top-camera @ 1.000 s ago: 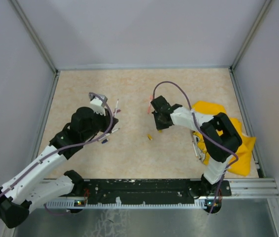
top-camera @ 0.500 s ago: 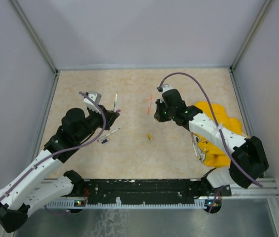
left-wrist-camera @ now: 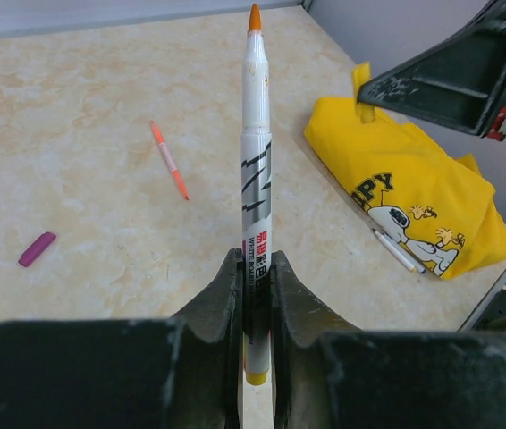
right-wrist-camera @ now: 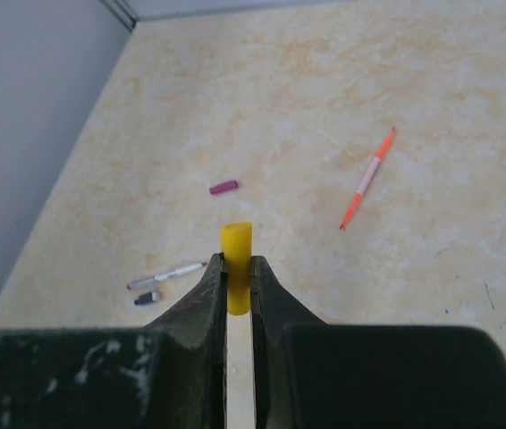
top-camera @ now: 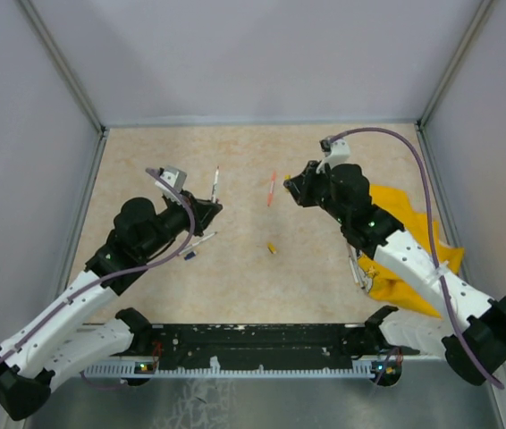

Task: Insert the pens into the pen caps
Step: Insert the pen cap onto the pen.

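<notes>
Right hand point(right-wrist-camera: 238, 264) moved farther back, gripping yellow cap point(right-wrist-camera: 236, 243).

A yellow cloth point(top-camera: 450, 259) lies crumpled along the table's right edge, toward the near right corner. The left wrist view shows a cartoon dog and bird printed on the yellow cloth point(left-wrist-camera: 414, 192). The table point(top-camera: 235, 152) is beige and mottled, with grey walls point(top-camera: 262, 54) on three sides and a black rail point(top-camera: 271, 340) along its near edge.
</notes>
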Action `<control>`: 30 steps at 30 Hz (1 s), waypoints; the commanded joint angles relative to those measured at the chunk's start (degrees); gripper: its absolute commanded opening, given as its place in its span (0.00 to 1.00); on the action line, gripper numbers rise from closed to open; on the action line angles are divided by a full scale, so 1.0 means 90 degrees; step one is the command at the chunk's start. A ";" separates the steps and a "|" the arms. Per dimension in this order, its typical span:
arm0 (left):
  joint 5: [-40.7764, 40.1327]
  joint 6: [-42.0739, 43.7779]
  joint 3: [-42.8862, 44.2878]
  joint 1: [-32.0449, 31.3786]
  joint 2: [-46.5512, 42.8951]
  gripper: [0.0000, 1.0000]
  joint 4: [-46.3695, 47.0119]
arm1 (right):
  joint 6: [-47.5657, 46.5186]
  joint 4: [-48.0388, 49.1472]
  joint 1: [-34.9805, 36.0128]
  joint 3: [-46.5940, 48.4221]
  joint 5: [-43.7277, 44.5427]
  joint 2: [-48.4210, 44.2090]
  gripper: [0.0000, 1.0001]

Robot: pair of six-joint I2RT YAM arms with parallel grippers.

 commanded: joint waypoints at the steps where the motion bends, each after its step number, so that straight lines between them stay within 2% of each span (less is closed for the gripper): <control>1: -0.0008 -0.0139 -0.0197 0.0025 -0.0307 0.00 0.0464 | 0.0332 0.1028 -0.0044 -0.0220 0.0426 -0.0482 0.00; 5: 0.0225 0.0010 -0.0438 0.0025 -0.0513 0.00 0.1001 | 0.0620 0.1465 -0.0056 -0.0490 0.0350 -0.0829 0.00; 8: 0.0950 0.0042 -0.0346 0.0016 -0.0366 0.00 0.1156 | 0.0899 0.1854 -0.0056 -0.0650 -0.0051 -0.1049 0.00; 11: 0.1356 -0.0104 -0.0239 -0.0117 -0.0007 0.00 0.1363 | 0.1260 0.2696 -0.0056 -0.1031 -0.0365 -0.1297 0.00; 18: 0.0989 -0.0132 -0.0085 -0.1074 0.0580 0.00 0.1966 | 0.2084 0.3759 -0.0056 -0.1664 -0.0525 -0.1745 0.00; 24: 0.1391 -0.0115 -0.0034 -0.1323 0.0981 0.00 0.2447 | 0.2477 0.4796 -0.0052 -0.2075 -0.0958 -0.1761 0.00; 30: 0.1601 -0.0068 0.0014 -0.1438 0.1135 0.00 0.2545 | 0.2479 0.5206 -0.0056 -0.2134 -0.1232 -0.1734 0.00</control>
